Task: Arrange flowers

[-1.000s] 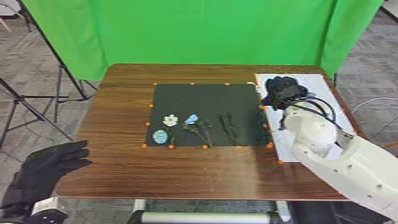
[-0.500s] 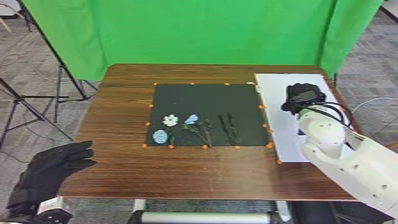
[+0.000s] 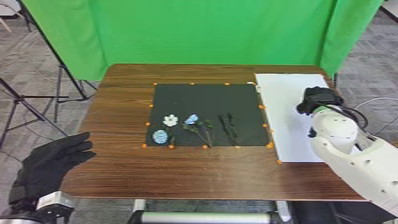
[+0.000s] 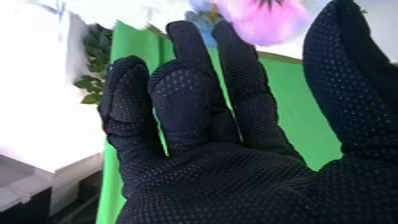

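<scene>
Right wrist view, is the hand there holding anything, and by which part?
Nothing is held: the right hand is open, its palm bare.

white rounded arms, black gloved hands (dotted all over palm), dark cables at right wrist.

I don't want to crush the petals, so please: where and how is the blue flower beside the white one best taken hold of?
Probably by the stem below the blue flower, pinched crosswise from above, coming from the right. It looks thin, lying flat on the black mat, and the white flower sits close on the left.
</scene>
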You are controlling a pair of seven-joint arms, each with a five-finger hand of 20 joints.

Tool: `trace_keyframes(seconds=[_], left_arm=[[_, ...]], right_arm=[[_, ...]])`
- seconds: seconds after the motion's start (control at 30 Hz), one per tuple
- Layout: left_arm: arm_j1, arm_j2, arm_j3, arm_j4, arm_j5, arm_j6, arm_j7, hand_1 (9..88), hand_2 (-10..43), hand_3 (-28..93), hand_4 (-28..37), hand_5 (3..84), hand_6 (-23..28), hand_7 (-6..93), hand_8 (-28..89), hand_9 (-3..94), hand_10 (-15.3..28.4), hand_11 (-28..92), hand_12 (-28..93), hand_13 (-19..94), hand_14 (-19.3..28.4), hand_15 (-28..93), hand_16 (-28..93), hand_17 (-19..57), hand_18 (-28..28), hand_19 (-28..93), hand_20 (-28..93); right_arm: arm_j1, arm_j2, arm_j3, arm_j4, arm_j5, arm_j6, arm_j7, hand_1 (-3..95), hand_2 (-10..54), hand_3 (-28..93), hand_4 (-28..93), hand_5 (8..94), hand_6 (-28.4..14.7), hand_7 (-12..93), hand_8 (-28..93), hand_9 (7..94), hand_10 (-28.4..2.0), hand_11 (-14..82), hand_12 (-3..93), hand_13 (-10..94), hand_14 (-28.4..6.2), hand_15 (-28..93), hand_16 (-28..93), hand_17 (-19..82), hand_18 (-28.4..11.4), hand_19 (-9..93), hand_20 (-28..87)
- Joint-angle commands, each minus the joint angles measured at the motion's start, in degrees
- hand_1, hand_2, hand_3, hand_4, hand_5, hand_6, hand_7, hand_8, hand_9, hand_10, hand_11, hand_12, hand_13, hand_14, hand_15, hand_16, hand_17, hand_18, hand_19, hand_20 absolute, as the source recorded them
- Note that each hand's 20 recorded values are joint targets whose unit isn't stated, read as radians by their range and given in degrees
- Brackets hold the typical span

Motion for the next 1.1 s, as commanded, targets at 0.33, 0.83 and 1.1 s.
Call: trace_keyframes(seconds=[0.33, 0.83, 1.1], left_arm=[[0.2, 0.41, 0.46, 0.14, 0.75, 0.52, -1.14, 26.9, 5.9, 79, -16.6, 54.7, 16.1, 15.9, -8, 49.6, 24.3, 35, 12, 42, 28.4, 70, -12, 1.7, 28.4, 61, 52], [1.8, 0.08, -0.39, -0.24, 0.94, 0.27, -1.40, 26.8, 5.9, 79, -16.6, 54.6, 16.1, 16.0, -8, 49.5, 24.3, 35, 12, 41, 28.4, 70, -12, 1.5, 28.4, 61, 52], [1.8, 0.37, -0.50, -0.28, 1.06, 0.18, -1.71, 26.9, 5.8, 79, -16.7, 54.5, 16.0, 16.0, -8, 49.2, 24.3, 35, 12, 41, 28.4, 70, -12, 1.3, 28.3, 61, 51]], right_arm=[[1.0, -1.9, -4.0, 2.8, -3.5, 5.2, 0.6, 38.3, -6.6, 82, -28, 59.6, -1.0, 28, -11, 67.0, -11.0, 21.3, 16.2, 71, -6.4, 80, 21, 43, -20.3, 93, 18], [4.7, -0.2, -7.6, -2.7, -5.3, 18.3, -1.6, 51.4, -7.7, 73, -28, 76.1, 3.1, 35, -1, 88.1, -6.9, 17.1, 29.4, 81, -2.3, 77, 24, 48, -18.8, 93, 18], [5.2, -5.0, -5.9, -13.9, 6.8, 12.1, -6.6, 51.0, -7.4, 74, -28, 75.4, 2.7, 34, 0, 86.9, -7.5, 17.4, 28.9, 78, -3.7, 74, 24, 46, -19.2, 93, 16]])
